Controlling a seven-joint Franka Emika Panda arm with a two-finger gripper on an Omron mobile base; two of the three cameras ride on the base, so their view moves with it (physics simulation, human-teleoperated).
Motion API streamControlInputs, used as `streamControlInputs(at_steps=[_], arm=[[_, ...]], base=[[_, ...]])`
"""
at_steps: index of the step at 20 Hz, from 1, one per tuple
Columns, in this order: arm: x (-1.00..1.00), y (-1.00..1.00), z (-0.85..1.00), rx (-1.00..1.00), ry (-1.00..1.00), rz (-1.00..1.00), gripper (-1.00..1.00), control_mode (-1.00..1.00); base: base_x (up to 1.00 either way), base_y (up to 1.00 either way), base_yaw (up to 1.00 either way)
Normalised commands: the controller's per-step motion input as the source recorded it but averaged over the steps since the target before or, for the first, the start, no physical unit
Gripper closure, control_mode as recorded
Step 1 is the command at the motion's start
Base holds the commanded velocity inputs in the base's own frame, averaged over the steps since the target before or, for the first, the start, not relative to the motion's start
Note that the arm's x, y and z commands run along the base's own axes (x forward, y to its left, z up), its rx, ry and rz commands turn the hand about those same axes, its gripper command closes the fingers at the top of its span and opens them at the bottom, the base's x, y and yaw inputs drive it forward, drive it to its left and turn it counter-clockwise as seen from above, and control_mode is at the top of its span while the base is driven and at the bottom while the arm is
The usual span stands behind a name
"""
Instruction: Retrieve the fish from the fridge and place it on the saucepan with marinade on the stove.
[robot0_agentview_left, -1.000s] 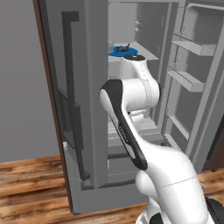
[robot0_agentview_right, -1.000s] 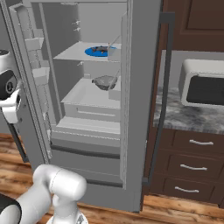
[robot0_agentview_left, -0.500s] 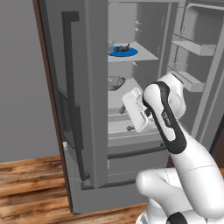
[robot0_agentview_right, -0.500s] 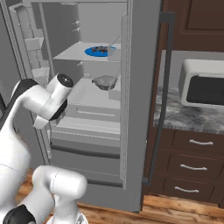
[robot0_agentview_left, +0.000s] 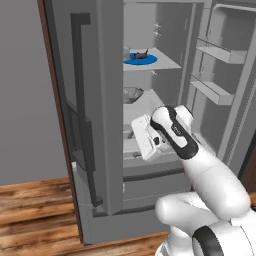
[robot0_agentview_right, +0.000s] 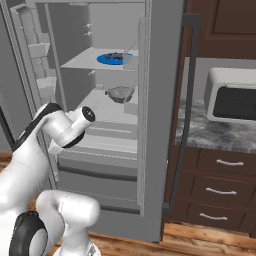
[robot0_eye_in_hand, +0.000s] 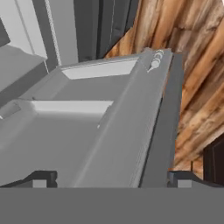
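The fridge (robot0_agentview_left: 100, 100) was found open, the fish (robot0_agentview_left: 142, 53) lying on a blue plate (robot0_agentview_left: 140, 59) on an upper shelf. The pincer (robot0_eye_in_hand: 109, 177), jaws apart and empty, was observed low before the lower shelves, with a grey bowl (robot0_agentview_right: 119, 93) on a shelf above it.

The arm folds up from its base, elbow high, in front of the open fridge (robot0_agentview_left: 100, 125). The gripper (robot0_eye_in_hand: 109, 177) points sideways to the left, apparently at the inside of the fridge's left door, jaws spread wide and holding nothing.
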Motion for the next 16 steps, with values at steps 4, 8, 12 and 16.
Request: streamControlInputs(at_steps=[4,8,12,16], arm=[[0.61,0.63,0.0,0.0,0.15,0.14,-1.0,-1.0],[0.45,0.59,0.0,0.02,0.18,0.18,-1.0,-1.0],[0.05,0.6,-0.06,0.05,0.19,0.15,-1.0,-1.0],[-0.27,0.9,-0.23,0.02,0.18,0.07,-1.0,-1.0]], base=[[0.0,0.0,0.0],[0.0,0.0,0.0],[0.0,0.0,0.0],[0.0,0.0,0.0]])
